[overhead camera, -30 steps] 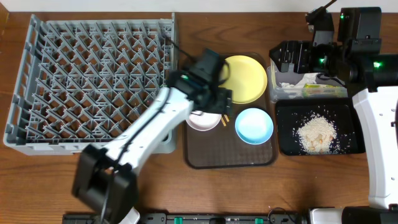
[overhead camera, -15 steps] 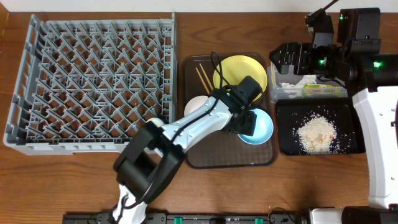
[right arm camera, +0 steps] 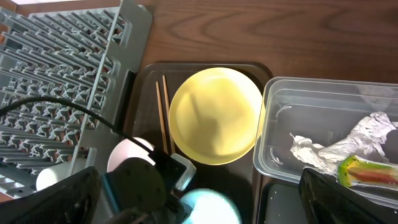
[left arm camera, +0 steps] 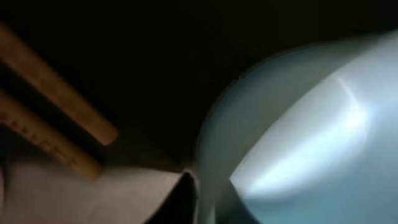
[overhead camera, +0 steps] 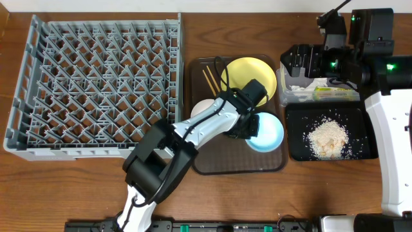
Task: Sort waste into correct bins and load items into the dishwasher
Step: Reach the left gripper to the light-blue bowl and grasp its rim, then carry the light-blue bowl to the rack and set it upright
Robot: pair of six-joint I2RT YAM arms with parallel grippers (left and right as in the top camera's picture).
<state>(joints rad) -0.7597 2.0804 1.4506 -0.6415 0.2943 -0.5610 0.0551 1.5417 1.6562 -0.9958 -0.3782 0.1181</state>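
Observation:
My left gripper (overhead camera: pixel 250 127) is shut on the left rim of the light blue bowl (overhead camera: pixel 269 133), which sits on the brown tray (overhead camera: pixel 222 164). In the left wrist view the bowl (left arm camera: pixel 311 124) fills the right side, its rim running down between the jaws. The chopsticks (overhead camera: pixel 209 80), the yellow plate (overhead camera: pixel 254 77) and the white bowl (overhead camera: pixel 201 108) also lie on that tray. The grey dishwasher rack (overhead camera: pixel 96 77) stands at the left. My right gripper (overhead camera: pixel 301 59) hangs open above the clear tub (overhead camera: pixel 286 96), its fingers (right arm camera: pixel 348 199) wide apart.
The clear tub holds white paper scraps (right arm camera: pixel 348 146) and a green-yellow wrapper (right arm camera: pixel 367 171). Rice crumbs (overhead camera: pixel 327 138) lie in the black tray (overhead camera: pixel 296 151) in front of it. A small white round thing (right arm camera: pixel 46 178) shows at the rack's near corner.
My left arm swung right from over the white bowl to the light blue bowl, and its jaws closed on the rim. The right arm has not moved.

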